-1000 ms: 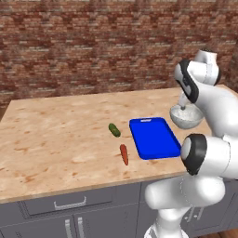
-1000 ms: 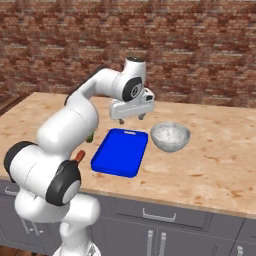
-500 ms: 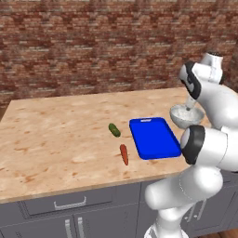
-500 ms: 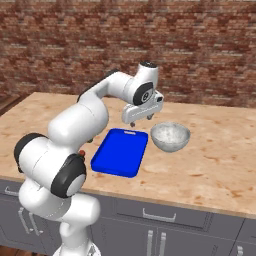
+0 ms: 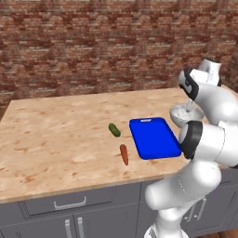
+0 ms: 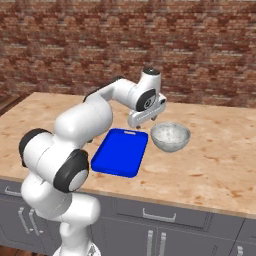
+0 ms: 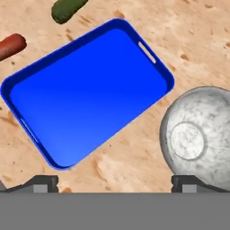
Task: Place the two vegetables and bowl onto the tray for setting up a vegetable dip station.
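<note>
a: what worries you from here?

b: the bowl (image 6: pixel 170 137) is round and wide. the fingers (image 7: pixel 115 182) are spread fully apart with nothing between them, and if they come down straddling the whole bowl they may not span it. i'd guess a rim pinch is needed, and a poor one could tip the bowl or shove it along the worktop (image 5: pixel 60 125).

a: anything else?

b: the tray (image 7: pixel 87 94) sits just beside the bowl, so a nudged bowl could knock its rim.

a: where is the bowl relative to the fingers?

b: in the hand view it lies off to one side, just above one fingertip (image 7: pixel 194 182), not centred in the gap. the tray is bare; the cucumber (image 5: pixel 114 129) and carrot (image 5: pixel 124 154) lie on the worktop on the tray's far side from the bowl.
</note>
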{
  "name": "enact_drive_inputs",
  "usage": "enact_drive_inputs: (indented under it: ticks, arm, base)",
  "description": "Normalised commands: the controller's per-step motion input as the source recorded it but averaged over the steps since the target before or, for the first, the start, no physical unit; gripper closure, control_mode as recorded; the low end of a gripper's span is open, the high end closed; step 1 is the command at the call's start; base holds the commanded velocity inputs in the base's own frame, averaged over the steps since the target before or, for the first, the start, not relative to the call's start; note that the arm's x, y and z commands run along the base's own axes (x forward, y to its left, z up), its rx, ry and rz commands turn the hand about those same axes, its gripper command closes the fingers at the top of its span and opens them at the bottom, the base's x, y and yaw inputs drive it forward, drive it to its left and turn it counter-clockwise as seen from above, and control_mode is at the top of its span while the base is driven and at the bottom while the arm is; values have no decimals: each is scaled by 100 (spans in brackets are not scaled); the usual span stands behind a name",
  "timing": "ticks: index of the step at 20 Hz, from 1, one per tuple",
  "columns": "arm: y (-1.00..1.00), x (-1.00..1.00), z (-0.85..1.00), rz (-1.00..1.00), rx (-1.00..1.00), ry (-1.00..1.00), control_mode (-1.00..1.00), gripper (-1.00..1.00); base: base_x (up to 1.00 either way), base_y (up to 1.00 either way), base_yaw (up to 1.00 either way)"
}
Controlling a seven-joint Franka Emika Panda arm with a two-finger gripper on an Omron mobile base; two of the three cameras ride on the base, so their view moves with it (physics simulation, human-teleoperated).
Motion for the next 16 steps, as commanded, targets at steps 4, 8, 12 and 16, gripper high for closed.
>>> enact_drive_inputs:
  ticks: [4,8,12,16]
  arm:
    - [0,32,-24,-7,-16,0,-100,-100]
    - [0,27,-24,-9,-12,0,-100,-100]
    - [-2,22,-24,-9,-4,0,-100,-100]
    - [-3,19,-21,-10,0,0,-100,-100]
  base:
    - [0,0,0]
    - [0,0,0]
    - [0,0,0]
    - [0,0,0]
